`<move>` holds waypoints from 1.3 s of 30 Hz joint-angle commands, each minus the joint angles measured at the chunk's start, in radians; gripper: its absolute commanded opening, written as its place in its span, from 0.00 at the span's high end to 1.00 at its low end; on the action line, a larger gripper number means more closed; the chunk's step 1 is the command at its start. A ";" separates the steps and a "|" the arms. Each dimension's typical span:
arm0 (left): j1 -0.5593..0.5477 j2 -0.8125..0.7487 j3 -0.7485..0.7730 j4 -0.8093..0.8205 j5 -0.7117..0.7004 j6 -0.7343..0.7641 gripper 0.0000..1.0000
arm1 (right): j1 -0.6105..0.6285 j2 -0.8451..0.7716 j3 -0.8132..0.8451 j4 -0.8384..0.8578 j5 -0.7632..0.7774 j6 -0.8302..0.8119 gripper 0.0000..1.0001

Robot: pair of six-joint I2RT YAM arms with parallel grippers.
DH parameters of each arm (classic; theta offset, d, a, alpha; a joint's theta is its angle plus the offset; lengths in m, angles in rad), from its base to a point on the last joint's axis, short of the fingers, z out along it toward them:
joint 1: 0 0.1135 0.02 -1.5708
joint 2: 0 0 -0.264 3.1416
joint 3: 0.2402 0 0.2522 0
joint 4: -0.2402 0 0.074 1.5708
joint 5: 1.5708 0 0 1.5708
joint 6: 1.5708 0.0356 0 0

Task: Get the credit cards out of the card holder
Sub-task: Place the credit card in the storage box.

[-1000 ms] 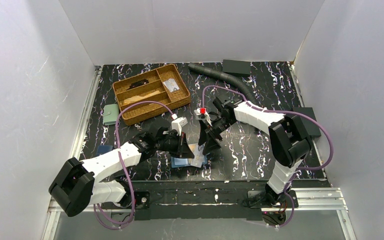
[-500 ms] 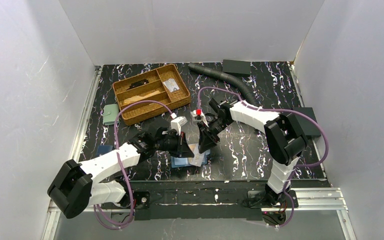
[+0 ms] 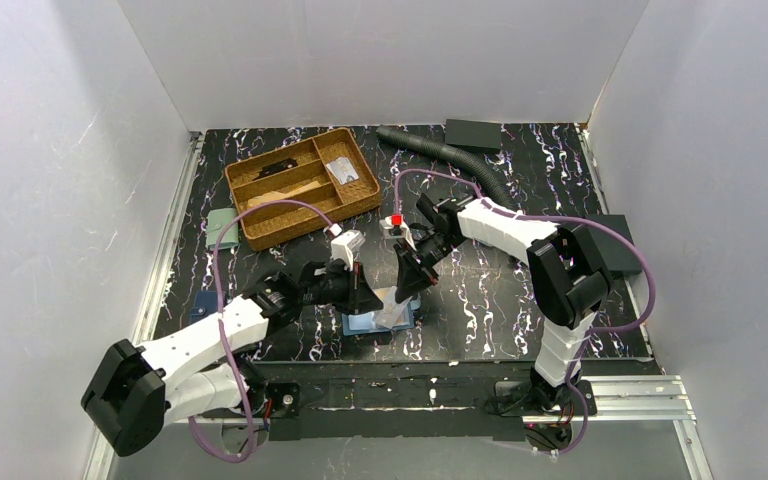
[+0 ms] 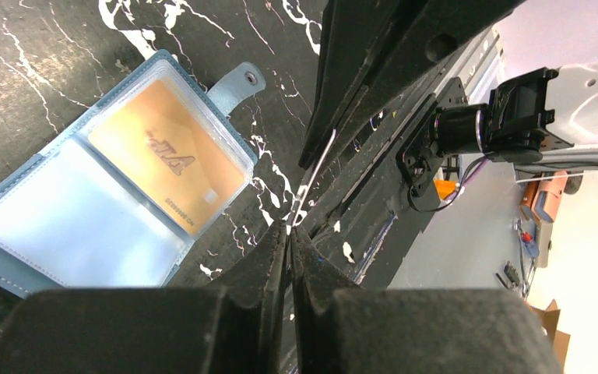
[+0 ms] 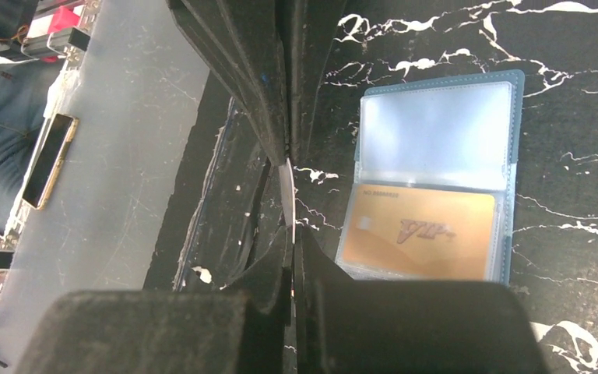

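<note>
The teal card holder [image 5: 436,140] lies open and flat on the black marbled worktop [image 5: 576,117], near its front edge. An orange card [image 5: 416,232] shows through glossy clear plastic on one half, and the other half is hazy and pale. Just beside it, a second card [image 4: 312,181] appears edge-on as a thin sliver in the wrist views, its pale face visible from above. The left pincer [image 4: 288,234] and the right pincer [image 5: 292,241] each clamp it from opposite ends.

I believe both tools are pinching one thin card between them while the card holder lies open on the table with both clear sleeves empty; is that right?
Not quite: the card holder is not empty; one of its sleeves holds an orange-gold card, as the right wrist view shows. The rest stands: the left tool and right tool pinch one thin card, and the holder lies open on the table.
</note>
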 commanded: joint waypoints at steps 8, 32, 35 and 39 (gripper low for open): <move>0.002 -0.132 -0.036 -0.027 -0.141 -0.014 0.63 | -0.009 0.001 0.034 -0.061 -0.021 -0.033 0.99; 0.019 -0.396 -0.164 0.012 -0.244 -0.073 0.02 | -0.112 -0.055 -0.036 0.183 -0.045 0.229 0.99; 0.018 -0.393 -0.166 0.018 -0.240 -0.074 0.02 | -0.128 -0.072 -0.064 0.259 -0.034 0.309 0.99; 0.018 -0.404 -0.168 0.026 -0.237 -0.075 0.02 | -0.150 -0.083 -0.085 0.330 -0.022 0.392 0.99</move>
